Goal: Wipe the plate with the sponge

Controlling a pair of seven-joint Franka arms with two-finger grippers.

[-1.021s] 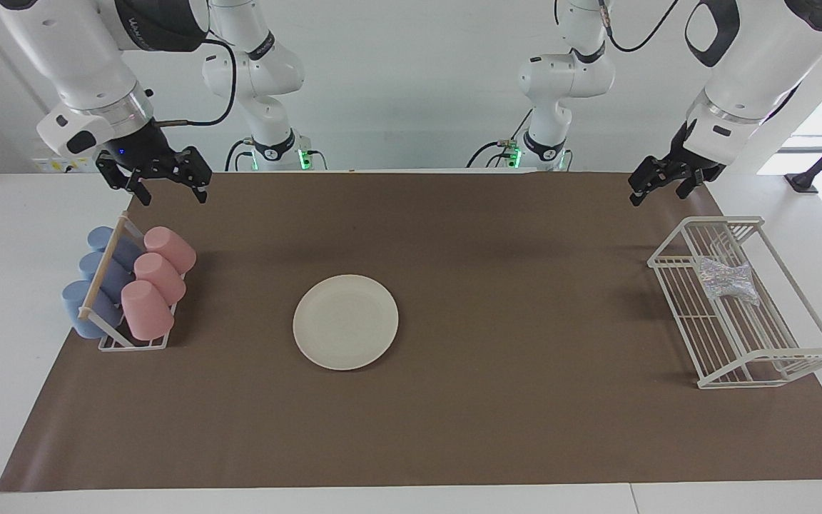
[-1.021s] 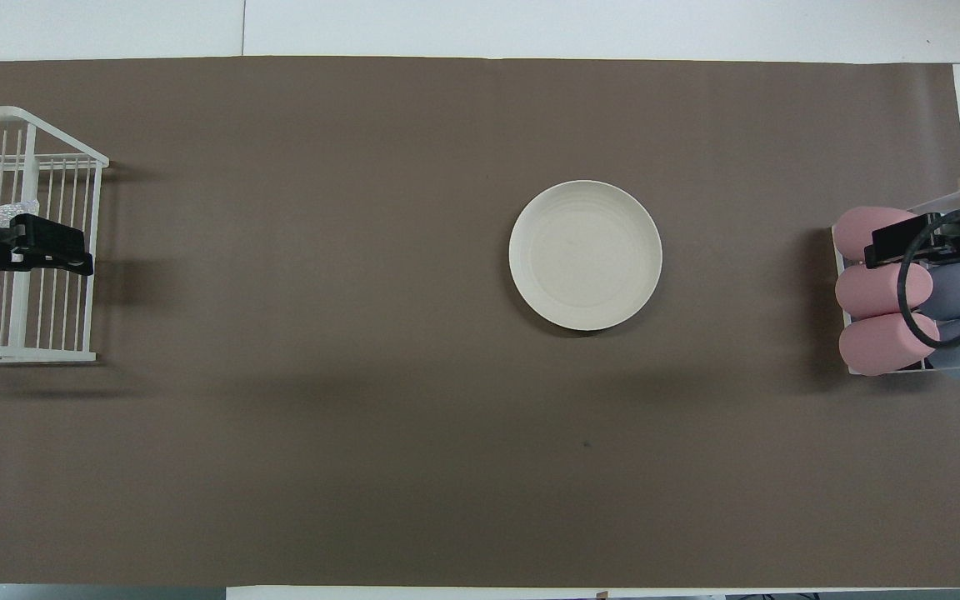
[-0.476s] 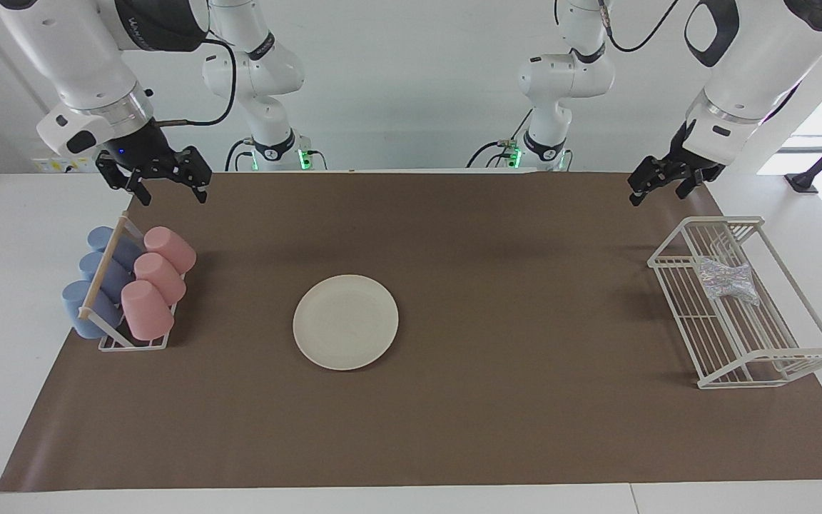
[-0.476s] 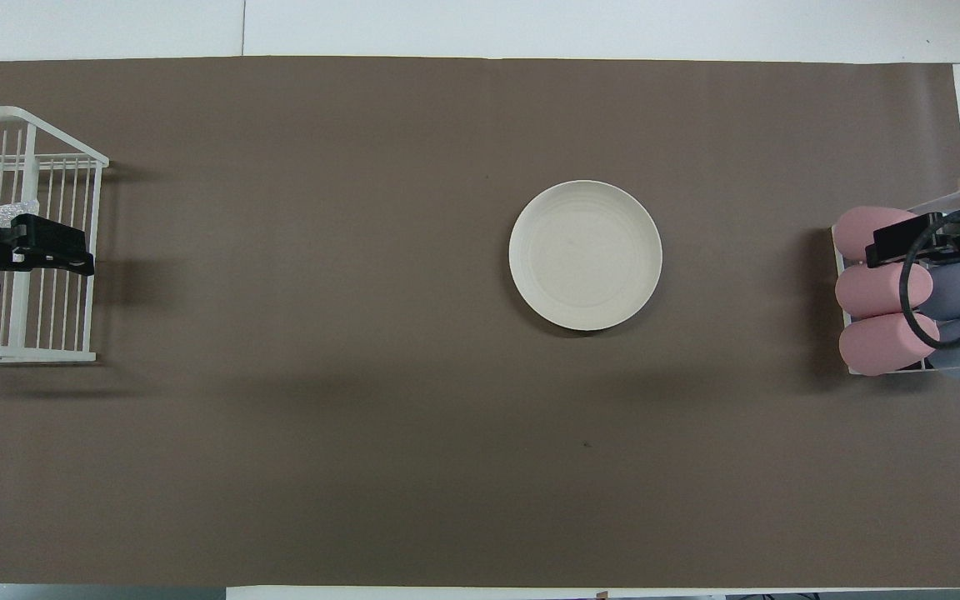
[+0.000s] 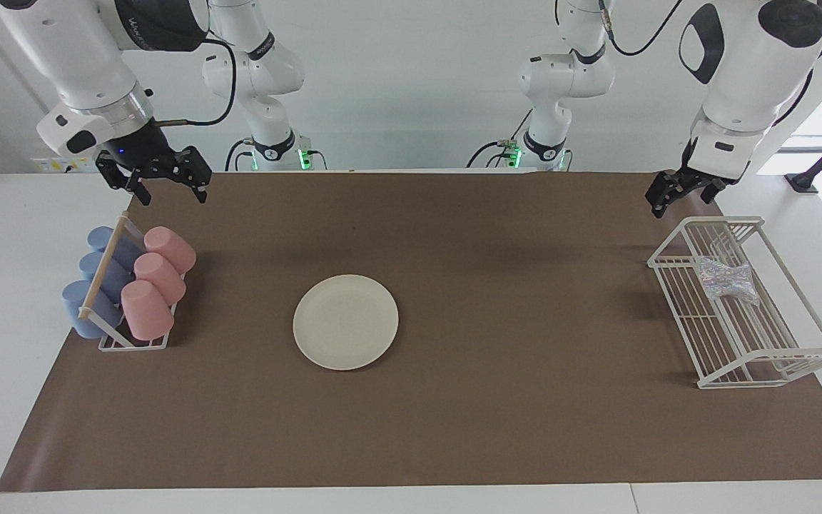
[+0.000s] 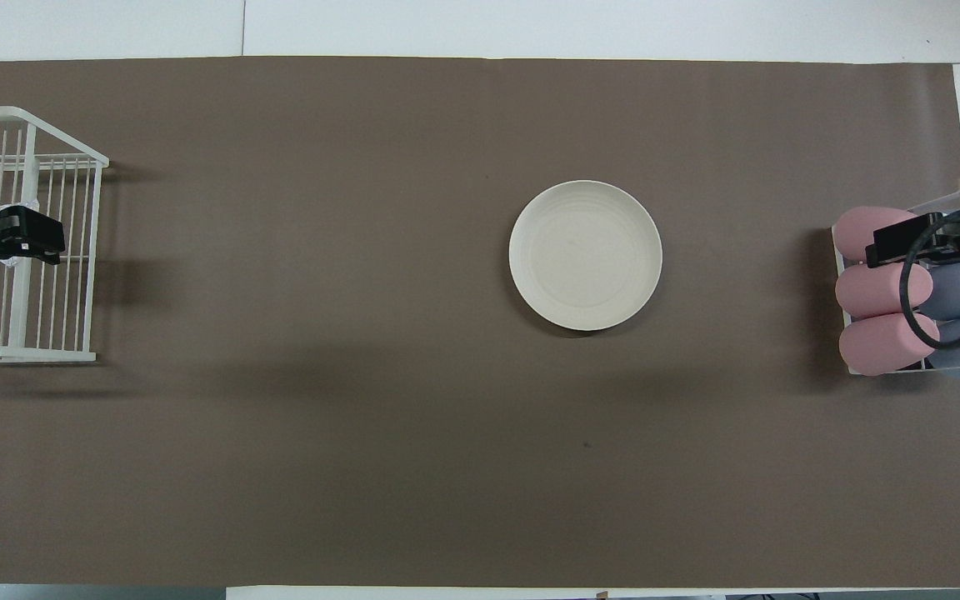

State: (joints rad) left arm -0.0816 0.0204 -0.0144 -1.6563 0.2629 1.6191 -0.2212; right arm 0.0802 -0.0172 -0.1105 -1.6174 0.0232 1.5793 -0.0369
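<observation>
- The left gripper (image 5: 675, 198) hangs in the air above the brown mat (image 5: 496, 235), over the edge of the wire rack (image 5: 803, 355) that lies closest to the robots. Its fingers are apart. It holds nothing that shows.
- In the overhead view the left gripper (image 6: 17, 237) covers part of the rack (image 6: 72, 150) and part of the sponge; the facing view shows it raised and touching neither.
- The sponge (image 5: 726, 280), a crumpled silvery pad, lies inside the rack at the left arm's end of the table.
- The right gripper (image 5: 167, 188) hangs over the mat beside the cup holder (image 5: 133, 344), at the right arm's end of the table. Its fingers are spread apart and empty.
- In the overhead view the right gripper (image 6: 928, 242) sits over the cups.
- The holder carries three pink cups (image 5: 160, 278) and three blue cups (image 5: 97, 275), all lying on their sides.
- The plate (image 5: 345, 322), round and cream-white, lies flat on the mat between the holder and the rack, closer to the holder. It is well apart from both grippers and from the sponge.
</observation>
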